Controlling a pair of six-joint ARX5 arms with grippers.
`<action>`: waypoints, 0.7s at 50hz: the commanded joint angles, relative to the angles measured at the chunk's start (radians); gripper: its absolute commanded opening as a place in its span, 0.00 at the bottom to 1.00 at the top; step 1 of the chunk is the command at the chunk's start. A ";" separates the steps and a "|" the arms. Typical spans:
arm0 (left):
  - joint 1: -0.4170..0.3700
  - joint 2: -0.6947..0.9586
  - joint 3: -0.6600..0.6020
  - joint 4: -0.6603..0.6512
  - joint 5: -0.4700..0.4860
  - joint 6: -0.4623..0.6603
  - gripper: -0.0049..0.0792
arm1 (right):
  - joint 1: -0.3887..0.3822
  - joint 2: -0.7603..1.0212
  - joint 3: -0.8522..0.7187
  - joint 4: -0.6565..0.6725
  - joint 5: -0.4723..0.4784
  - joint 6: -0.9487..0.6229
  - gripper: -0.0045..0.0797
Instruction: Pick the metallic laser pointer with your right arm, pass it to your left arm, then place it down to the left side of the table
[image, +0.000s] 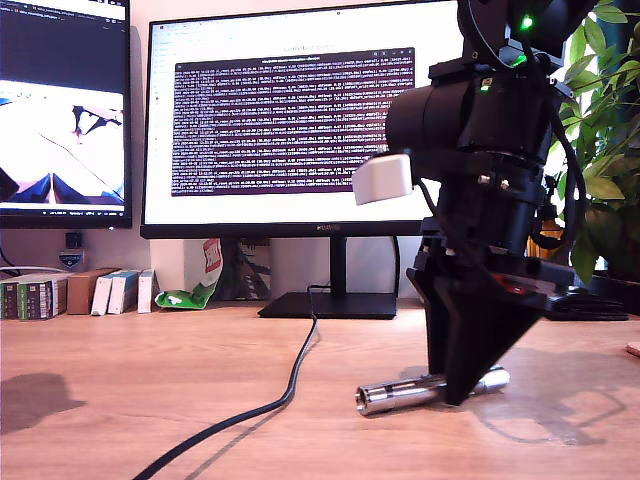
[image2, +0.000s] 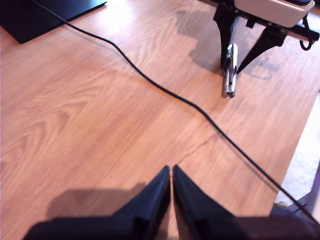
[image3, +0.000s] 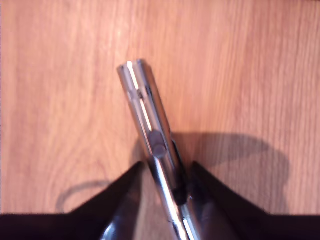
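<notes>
Down on the table (image: 150, 380) at the exterior view's right, the metallic laser pointer (image3: 152, 135) is straddled by my second gripper (image3: 167, 172), jaws parted around its barrel for pickup, while my first gripper (image2: 171, 187) is held closed, empty, well apart.

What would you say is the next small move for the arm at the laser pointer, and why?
Probably close my second gripper fully, then lift. Its fingers straddle the metallic laser pointer, which lies on the table, and a gap shows beside it. My first gripper waits shut and apart.
</notes>
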 joint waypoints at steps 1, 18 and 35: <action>-0.003 -0.002 0.006 0.011 0.029 -0.029 0.04 | 0.010 0.000 0.002 -0.001 -0.020 0.005 0.04; -0.005 -0.002 0.006 0.197 0.149 -0.186 0.32 | 0.011 -0.064 0.077 -0.014 -0.081 0.109 0.04; -0.034 -0.001 0.006 0.542 0.323 -0.360 0.32 | 0.024 -0.128 0.294 0.016 -0.272 0.237 0.04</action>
